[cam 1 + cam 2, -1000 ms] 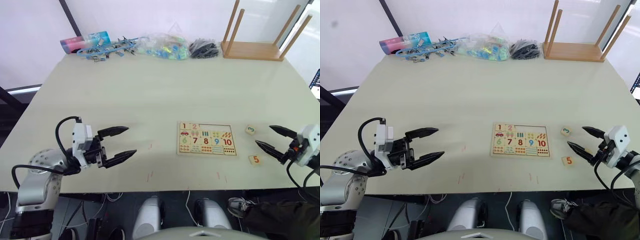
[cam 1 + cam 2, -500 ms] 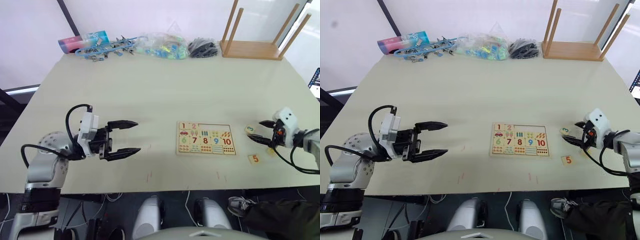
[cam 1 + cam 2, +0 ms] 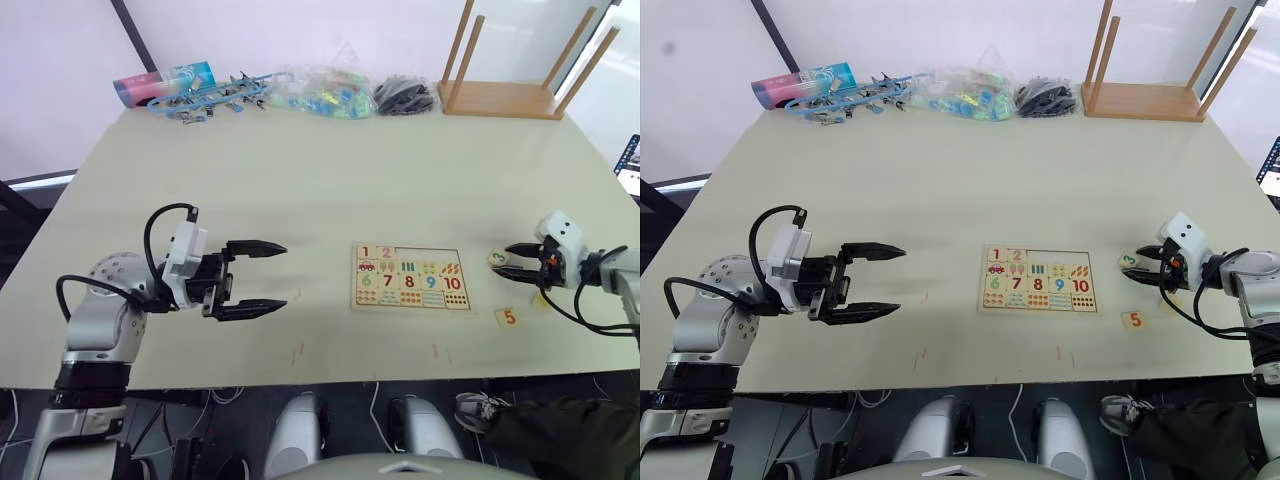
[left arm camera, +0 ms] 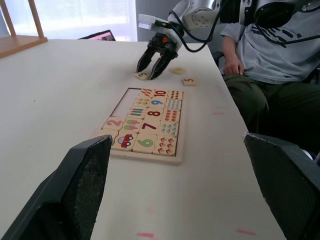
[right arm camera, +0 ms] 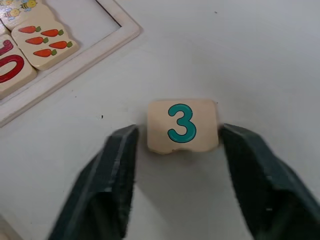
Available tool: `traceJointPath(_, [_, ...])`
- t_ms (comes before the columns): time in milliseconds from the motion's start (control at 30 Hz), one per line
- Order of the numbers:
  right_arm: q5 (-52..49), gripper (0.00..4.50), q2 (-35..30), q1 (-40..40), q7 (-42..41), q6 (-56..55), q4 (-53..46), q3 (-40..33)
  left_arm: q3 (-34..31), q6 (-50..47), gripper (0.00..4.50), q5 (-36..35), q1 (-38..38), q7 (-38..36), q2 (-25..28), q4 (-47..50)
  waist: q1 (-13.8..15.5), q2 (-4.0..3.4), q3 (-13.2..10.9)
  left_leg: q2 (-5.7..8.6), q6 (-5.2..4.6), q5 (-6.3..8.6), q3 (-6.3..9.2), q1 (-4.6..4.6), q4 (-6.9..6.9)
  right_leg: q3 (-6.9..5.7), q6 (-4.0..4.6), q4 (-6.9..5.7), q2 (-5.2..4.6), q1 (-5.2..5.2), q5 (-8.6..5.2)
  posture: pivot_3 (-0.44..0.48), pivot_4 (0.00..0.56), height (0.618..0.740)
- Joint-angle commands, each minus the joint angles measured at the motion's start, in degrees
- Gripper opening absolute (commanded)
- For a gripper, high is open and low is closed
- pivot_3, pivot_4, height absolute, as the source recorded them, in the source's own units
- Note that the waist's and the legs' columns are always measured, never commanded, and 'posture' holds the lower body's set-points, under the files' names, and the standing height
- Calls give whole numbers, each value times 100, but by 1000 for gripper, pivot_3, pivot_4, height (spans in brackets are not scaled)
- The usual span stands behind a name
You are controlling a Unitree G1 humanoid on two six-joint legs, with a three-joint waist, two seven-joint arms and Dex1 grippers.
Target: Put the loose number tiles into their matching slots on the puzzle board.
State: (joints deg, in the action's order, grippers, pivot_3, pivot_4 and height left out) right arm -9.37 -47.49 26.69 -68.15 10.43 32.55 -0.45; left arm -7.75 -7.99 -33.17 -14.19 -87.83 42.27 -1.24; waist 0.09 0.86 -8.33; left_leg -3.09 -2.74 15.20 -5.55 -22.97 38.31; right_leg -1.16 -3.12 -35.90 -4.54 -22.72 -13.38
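Reaching for the 3: we have our right gripper (image 5: 175,170) low on the table (image 3: 300,190) with the 3 tile (image 5: 183,126) lying flat between its two fingers (image 5: 117,170), which stand spread on either side of it, close but not yet pinching it.
Why there: we judge this straddle sets us up to close on the tile's two opposite edges, since it lies face up with the teal digit readable.
Where the 3 tile sits: just beside the right edge of the puzzle board (image 3: 411,277), near its top corner.
Second loose tile: the orange 5 tile (image 3: 509,318) lies on the table nearer to us, apart from the board and untouched.
Loose tiles counted: two that we can make out, the 3 and the 5; a pale round thing (image 4: 177,70) near them is too small for us to name.
Slots: one long bare recess (image 4: 123,104) in the board's top row after the 1 and 2, where we judge the 3 belongs.
Board itself: flat, in the middle of the table's near half, between our two arms.
Left gripper (image 3: 252,279): hovers well to the left of the board, fingers spread wide and empty, pointing toward it; we take that as waiting.
Person: one, seated at the table's right side.
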Motion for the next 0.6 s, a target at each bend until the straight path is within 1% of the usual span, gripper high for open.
traceJointPath(33, [44,1475,4,-81,-27,-40,17,12,3,103,4500,-40,-38,-93,18,40,-8,2,1,0,0,0,0,0,0,0,0,0,0,1,0,0,150,738])
traceJointPath(167, [-109,1475,86,-355,239,109,-386,-205,15,146,4500,-34,-21,-102,2,26,-14,5,3,-1,1,0,1,0,0,-2,0,0,0,1,0,0,150,738])
traceJointPath(333, [-380,1475,141,-987,925,1129,-1646,-583,31,183,4500,-43,3,-96,-4,36,-14,5,3,-5,1,0,2,0,0,-2,0,0,-1,1,0,0,150,738])
traceJointPath(400, [-390,1475,192,-1280,1508,1876,-2371,-753,46,199,4500,-40,-1,-98,-13,27,-12,5,3,-6,1,0,4,0,1,-1,0,-1,-1,1,0,0,150,738])
traceJointPath(500, [-554,1475,420,-1643,2396,3300,-3548,-1071,74,216,4500,-34,-32,-106,-24,-13,-1,6,3,-11,1,0,21,-1,0,-2,0,-2,-3,0,0,0,150,738])
traceJointPath(567, [-715,1475,744,-1759,3014,4327,-4312,-1318,97,226,4500,-28,-54,-110,-31,-33,7,7,4,-12,1,0,37,-2,0,-3,1,-2,-6,0,0,0,150,738])
traceJointPath(600, [-733,1475,1010,-1771,3389,4854,-4679,-1451,109,225,4500,-25,-66,-109,-34,-33,7,7,4,-12,1,0,37,-2,0,-3,1,-2,-6,0,0,0,150,738])
